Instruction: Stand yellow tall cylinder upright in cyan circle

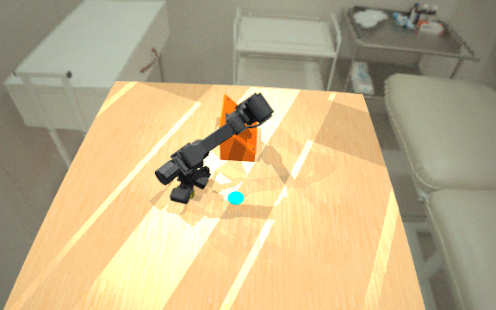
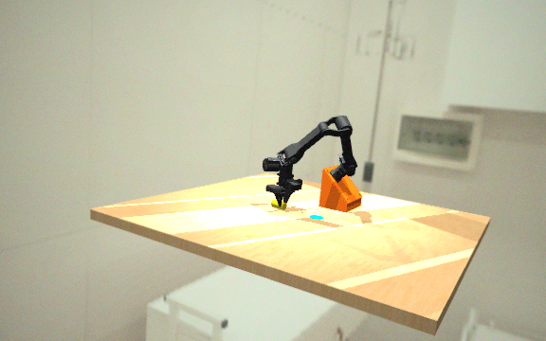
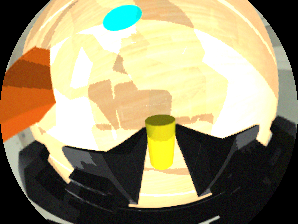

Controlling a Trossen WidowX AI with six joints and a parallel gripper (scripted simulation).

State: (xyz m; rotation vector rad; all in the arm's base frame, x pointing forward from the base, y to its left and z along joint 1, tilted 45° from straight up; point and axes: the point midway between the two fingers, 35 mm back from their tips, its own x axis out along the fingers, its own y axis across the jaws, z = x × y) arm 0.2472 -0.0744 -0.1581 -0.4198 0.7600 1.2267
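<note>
The yellow tall cylinder (image 1: 192, 194) (image 2: 277, 204) (image 3: 161, 152) lies on its side between the fingers of my gripper (image 1: 193, 189) (image 2: 282, 203) (image 3: 160, 129). The gripper points down and is shut on it, with a finger against each side in the wrist view. The cylinder is at or just above the table top; the exact gap cannot be told. In the top view the fingers hide most of it. The flat cyan circle (image 1: 236, 198) (image 2: 316, 217) (image 3: 122, 18) is on the table, to the right of the gripper in the top and exterior views, with nothing standing on it.
The orange wedge-shaped base (image 1: 238, 148) (image 2: 334, 191) (image 3: 27, 97) of the arm stands on the wooden table (image 1: 334, 241) (image 2: 387, 251), behind the circle in the top view. Bright light stripes and arm shadows cross the table. A trolley, a couch and cabinets stand around the table.
</note>
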